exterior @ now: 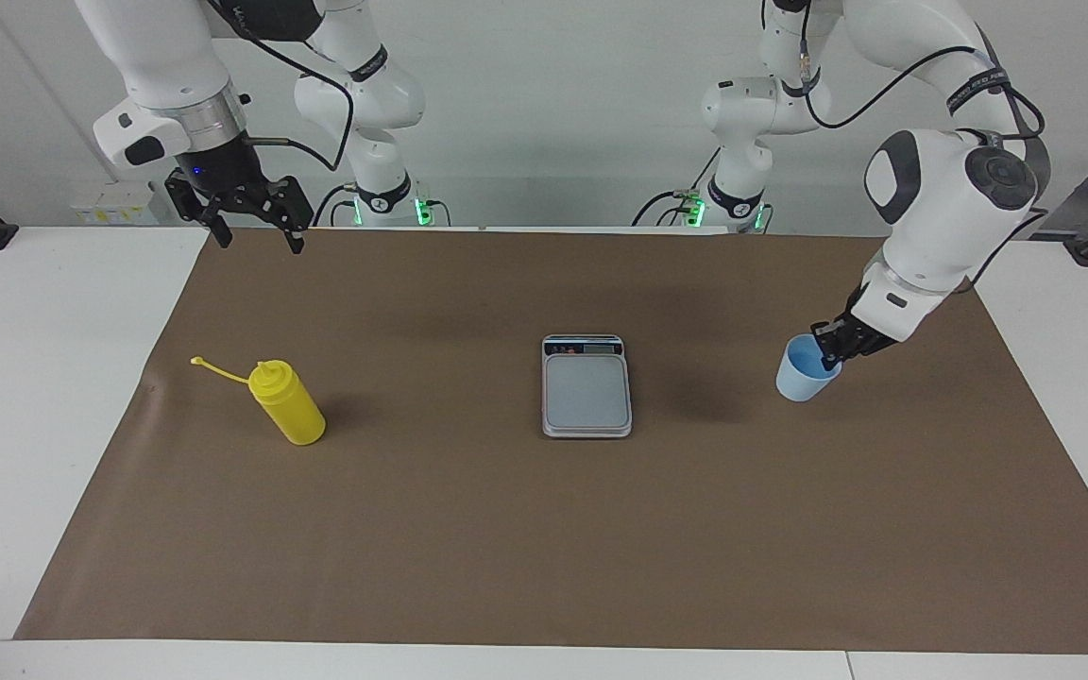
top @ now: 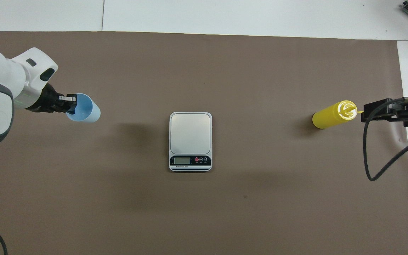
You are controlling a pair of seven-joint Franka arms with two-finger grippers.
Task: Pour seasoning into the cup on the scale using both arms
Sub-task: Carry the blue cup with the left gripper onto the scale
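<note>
Brown mat (exterior: 544,529) on a white table, scale (exterior: 586,387) at its centre.
Left gripper (exterior: 832,351) pinches the rim of the cup (exterior: 804,370) toward the left arm's end; right gripper (exterior: 256,222), fingers spread and empty, hangs high above the mat, seasoning (exterior: 289,404) upright toward the right arm's end.

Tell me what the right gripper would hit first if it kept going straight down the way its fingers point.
Probably the brown mat. The right gripper hangs open, pointing down, nearer the robots than the seasoning bottle, so it likely misses the bottle, though depth is uncertain.

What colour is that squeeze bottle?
The squeeze bottle is bright yellow, clearest in the facing view.
</note>
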